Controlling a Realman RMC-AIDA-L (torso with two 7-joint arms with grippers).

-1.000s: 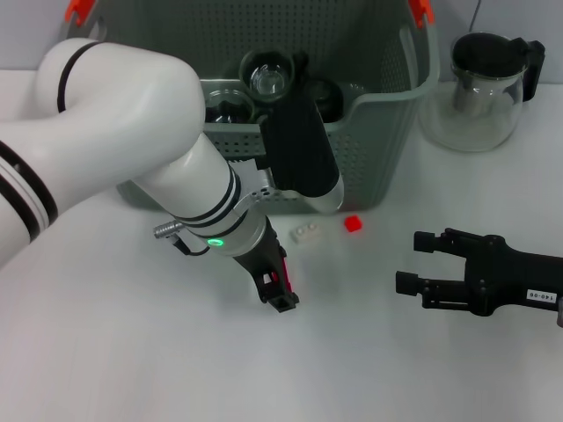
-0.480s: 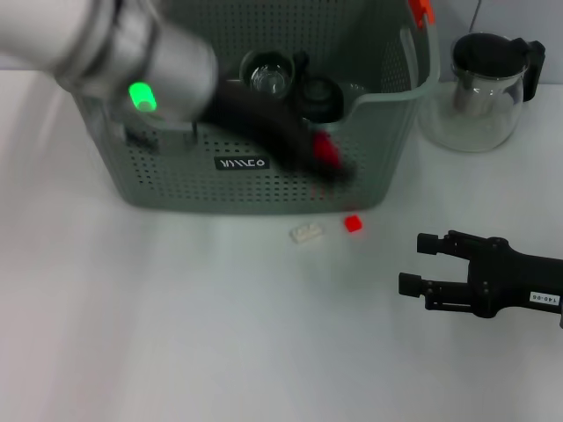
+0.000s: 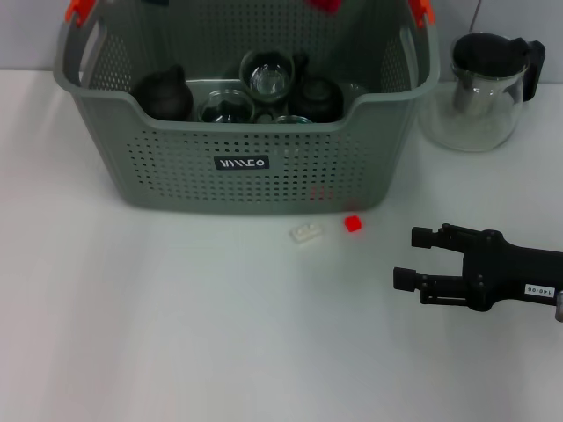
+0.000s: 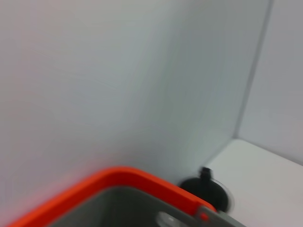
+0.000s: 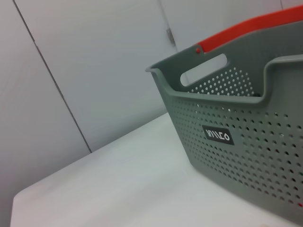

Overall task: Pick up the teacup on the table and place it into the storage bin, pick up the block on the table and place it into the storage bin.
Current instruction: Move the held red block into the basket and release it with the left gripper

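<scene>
Storage bin (image 3: 246, 163) sits far-centre on the counter (image 3: 132, 334). It already holds several teacups (image 3: 268, 75), some dark and some clear glass, bunched along its near inner wall. No teacup visible on the counter, so the cup half looks done, judging by how things lie.

Two blocks remain on the counter just near of the bin's front wall: a white block (image 3: 306, 233) and a red block (image 3: 353, 223), close together but apart. Block half not done.

Right claw (image 3: 413, 258) rests low over the counter at near right, wide apart, holding nothing, pointing left toward the blocks and well apart from them. Left claw is not in the head view; its wrist camera shows only the bin's orange rim clip (image 4: 118, 182) and a wall, so its state can't be told.

Glass teapot (image 3: 484, 88) stands far right, beside the bin.
</scene>
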